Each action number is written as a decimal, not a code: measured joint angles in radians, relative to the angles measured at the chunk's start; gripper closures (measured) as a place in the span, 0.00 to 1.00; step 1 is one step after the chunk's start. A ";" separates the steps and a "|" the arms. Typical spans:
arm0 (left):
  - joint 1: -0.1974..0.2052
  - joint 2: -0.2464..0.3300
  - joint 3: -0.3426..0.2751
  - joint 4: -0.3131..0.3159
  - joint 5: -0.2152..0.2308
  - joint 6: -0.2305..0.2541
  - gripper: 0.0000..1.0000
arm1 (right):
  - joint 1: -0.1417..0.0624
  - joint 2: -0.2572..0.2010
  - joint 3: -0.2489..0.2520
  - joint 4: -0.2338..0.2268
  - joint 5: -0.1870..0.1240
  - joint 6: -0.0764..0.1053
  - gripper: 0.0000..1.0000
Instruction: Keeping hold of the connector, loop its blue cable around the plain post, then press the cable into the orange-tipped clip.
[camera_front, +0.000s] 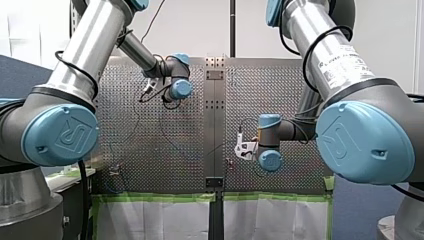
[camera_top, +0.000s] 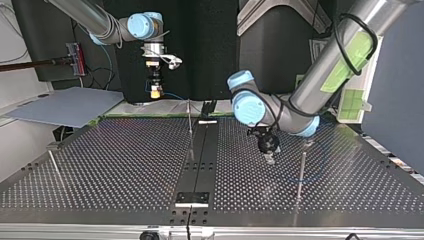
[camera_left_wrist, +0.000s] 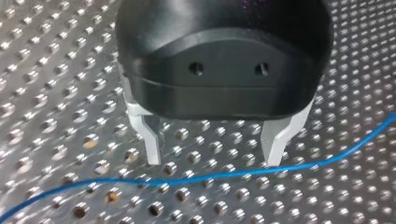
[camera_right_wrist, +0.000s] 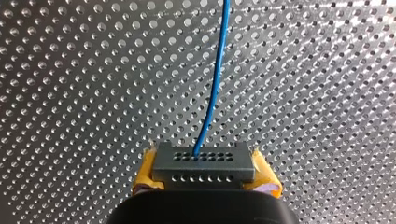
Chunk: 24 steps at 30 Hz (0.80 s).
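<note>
Up close, my left hand (camera_left_wrist: 213, 161) is pointing down at the surface (camera_left_wrist: 56, 93), its metal fingers (camera_left_wrist: 152, 144) spread wide over the blue cable (camera_left_wrist: 210, 176) lying there. Farther back, my right hand (camera_right_wrist: 204, 179) is hanging high, its yellow pads (camera_right_wrist: 147, 170) pinching the grey connector (camera_right_wrist: 205, 161).

The perforated table (camera_right_wrist: 70, 93) was shiny metal; the blue cable (camera_right_wrist: 216, 84) looked smooth and glossy, the connector (camera_right_wrist: 204, 168) matt grey plastic.
</note>
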 joint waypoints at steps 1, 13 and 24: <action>-0.001 0.000 -0.005 0.002 -0.004 0.005 0.00 | 0.000 0.000 0.000 0.000 0.000 0.001 1.00; -0.018 0.000 -0.026 0.009 -0.053 0.087 0.00 | -0.002 0.000 0.000 0.000 0.000 0.007 1.00; -0.029 0.000 -0.047 0.004 -0.060 0.131 0.00 | -0.002 0.000 0.000 0.002 0.000 0.007 1.00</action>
